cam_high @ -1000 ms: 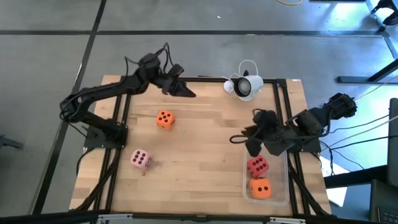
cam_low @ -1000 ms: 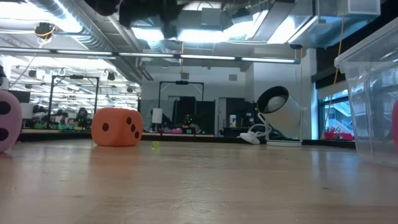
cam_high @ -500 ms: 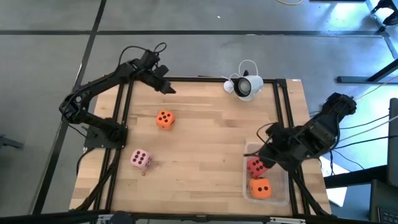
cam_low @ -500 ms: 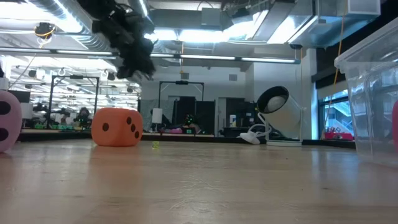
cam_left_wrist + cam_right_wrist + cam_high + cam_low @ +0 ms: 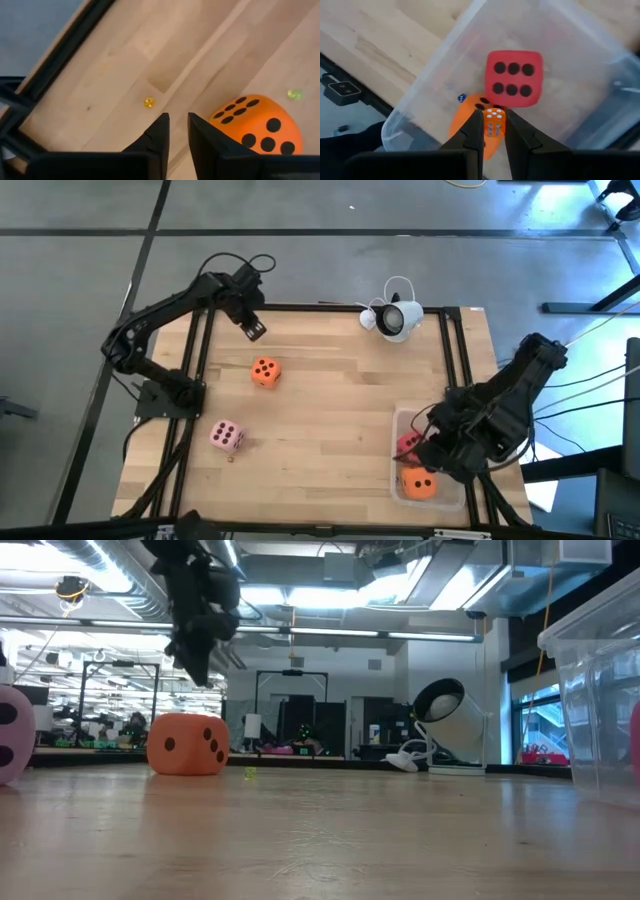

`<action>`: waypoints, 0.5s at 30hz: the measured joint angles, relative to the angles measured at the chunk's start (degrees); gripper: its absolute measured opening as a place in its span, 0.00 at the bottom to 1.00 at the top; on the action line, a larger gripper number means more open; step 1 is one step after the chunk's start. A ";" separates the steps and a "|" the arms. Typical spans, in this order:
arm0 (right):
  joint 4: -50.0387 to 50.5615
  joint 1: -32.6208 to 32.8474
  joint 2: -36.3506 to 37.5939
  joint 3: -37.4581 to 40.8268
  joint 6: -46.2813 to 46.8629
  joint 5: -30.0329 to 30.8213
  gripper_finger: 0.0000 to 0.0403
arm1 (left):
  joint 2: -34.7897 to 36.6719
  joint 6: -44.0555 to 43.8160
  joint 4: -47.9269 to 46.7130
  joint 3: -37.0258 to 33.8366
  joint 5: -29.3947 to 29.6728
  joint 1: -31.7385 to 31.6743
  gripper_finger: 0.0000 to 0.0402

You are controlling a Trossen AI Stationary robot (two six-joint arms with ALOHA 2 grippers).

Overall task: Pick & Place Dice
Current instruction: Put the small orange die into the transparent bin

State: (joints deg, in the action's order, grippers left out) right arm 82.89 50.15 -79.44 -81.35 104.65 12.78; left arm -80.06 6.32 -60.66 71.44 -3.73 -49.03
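one tiny orange die (image 5: 494,122) sits pinched in the right hand (image 5: 493,134) above the bin's red die (image 5: 513,78).

We see a pale wooden table (image 5: 330,390) with a dark frame along its edges. Directly on it rest an orange die (image 5: 264,371) left of centre, a pale pink die (image 5: 226,436) at lower left, and a clear plastic bin (image 5: 455,498) at lower right. A white lamp-like device (image 5: 397,319) sits at the table's upper edge, right of centre.
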 joint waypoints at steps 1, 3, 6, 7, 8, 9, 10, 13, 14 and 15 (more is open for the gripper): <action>-1.26 0.08 0.00 0.83 0.01 -0.07 0.12 | -0.66 0.43 0.00 0.02 -0.13 0.04 0.17; -3.02 0.31 0.00 2.73 0.40 -0.63 0.12 | -2.01 1.21 0.02 0.00 0.78 0.08 0.21; -4.70 0.72 0.00 5.04 1.73 -1.63 0.12 | -4.14 1.86 0.02 0.00 1.70 0.02 0.26; -5.17 0.78 0.00 5.73 1.92 -1.89 0.12 | -4.84 1.90 0.04 0.00 1.78 0.02 0.28; -5.59 0.84 0.00 6.38 2.12 -1.92 0.12 | -5.66 2.03 0.06 0.00 1.83 0.02 0.30; -5.86 0.88 0.00 7.02 2.72 -1.90 0.12 | -6.52 2.36 0.19 0.00 1.89 0.02 0.31; -5.97 0.85 0.00 7.60 3.13 -1.90 0.12 | -7.38 2.75 0.38 0.00 2.15 0.02 0.32; -7.02 0.85 0.00 9.24 4.00 -1.90 0.12 | -9.51 3.38 0.48 -0.04 2.66 0.02 0.35; -7.25 0.85 0.00 9.82 4.40 -1.90 0.12 | -10.12 3.40 0.72 -0.04 2.69 -0.03 0.36; -7.38 0.85 0.00 10.52 5.00 -1.92 0.12 | -10.58 3.42 1.08 -0.04 2.78 -0.12 0.37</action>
State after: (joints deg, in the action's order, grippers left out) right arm 75.51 51.00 -79.44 -70.84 109.65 10.86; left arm -90.64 9.74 -59.58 71.40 -0.95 -49.15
